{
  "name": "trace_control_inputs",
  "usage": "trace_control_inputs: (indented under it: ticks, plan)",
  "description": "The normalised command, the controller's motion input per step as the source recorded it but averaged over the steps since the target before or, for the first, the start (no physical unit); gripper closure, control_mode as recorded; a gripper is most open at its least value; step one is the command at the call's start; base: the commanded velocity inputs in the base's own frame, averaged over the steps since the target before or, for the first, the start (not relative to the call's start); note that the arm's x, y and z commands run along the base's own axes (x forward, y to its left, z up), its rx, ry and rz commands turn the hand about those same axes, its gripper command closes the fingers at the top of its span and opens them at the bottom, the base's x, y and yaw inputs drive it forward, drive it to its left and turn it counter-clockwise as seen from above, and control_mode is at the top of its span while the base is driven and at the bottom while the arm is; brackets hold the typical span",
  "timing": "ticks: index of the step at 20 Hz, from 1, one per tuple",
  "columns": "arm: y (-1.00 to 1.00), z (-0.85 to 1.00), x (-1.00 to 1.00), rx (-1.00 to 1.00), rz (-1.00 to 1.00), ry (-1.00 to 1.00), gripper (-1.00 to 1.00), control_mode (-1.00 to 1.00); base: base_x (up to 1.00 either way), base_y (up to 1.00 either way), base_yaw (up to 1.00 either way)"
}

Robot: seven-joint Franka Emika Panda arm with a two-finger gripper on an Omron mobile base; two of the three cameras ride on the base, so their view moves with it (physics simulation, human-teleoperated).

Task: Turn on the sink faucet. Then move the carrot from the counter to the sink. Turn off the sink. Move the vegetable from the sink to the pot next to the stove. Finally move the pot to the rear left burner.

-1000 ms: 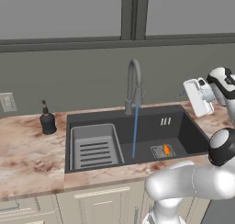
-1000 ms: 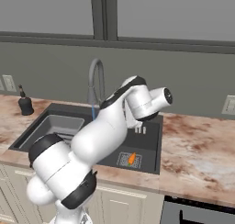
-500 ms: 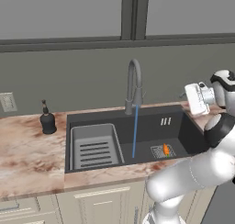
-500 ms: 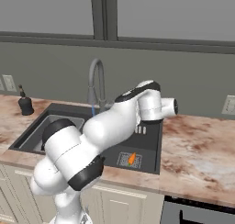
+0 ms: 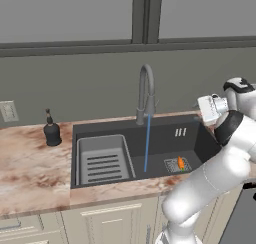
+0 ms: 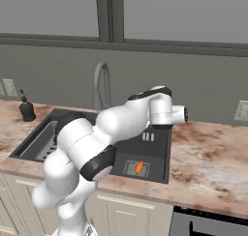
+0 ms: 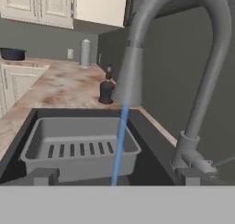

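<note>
Listing from the left of the left base view: outlet on the wall; dark soap bottle upright on the counter, just left of the sink.

Sink, left part: grey slotted rack, set against the left wall of the basin.

Sink, middle: grey arched faucet at the rear rim, blue water stream falling from its spout to the basin floor. Lever visible at the faucet base in the hand view, bottom right.

Sink, right part: carrot lying on the drain grate on the floor, right of the stream, apart from the rack.

Right of sink: gripper raised level with the faucet, facing it from the side; fingers spread wide, nothing between them, one tip to either side of the stream and the faucet base in the hand view.

Far right, right base view: bare counter stretch, second outlet on the wall.
</note>
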Motion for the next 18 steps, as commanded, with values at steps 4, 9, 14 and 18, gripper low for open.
trace_control_inputs:
  ticks: [4,9,14,18]
  plan:
    - [0.14,-0.22,0.67,0.00,-0.02,0.12,-1.00,-1.00,0.00,0.00,0.00]
    - [0.00,-0.23,0.37,0.02,0.03,0.06,-1.00,-1.00,0.00,0.00,0.00]
    - [0.01,-0.13,0.60,0.07,0.03,0.04,-1.00,-1.00,0.00,0.00,0.00]
    - [0.14,-0.03,0.60,0.06,0.01,0.04,-1.00,-1.00,0.00,0.00,0.00]
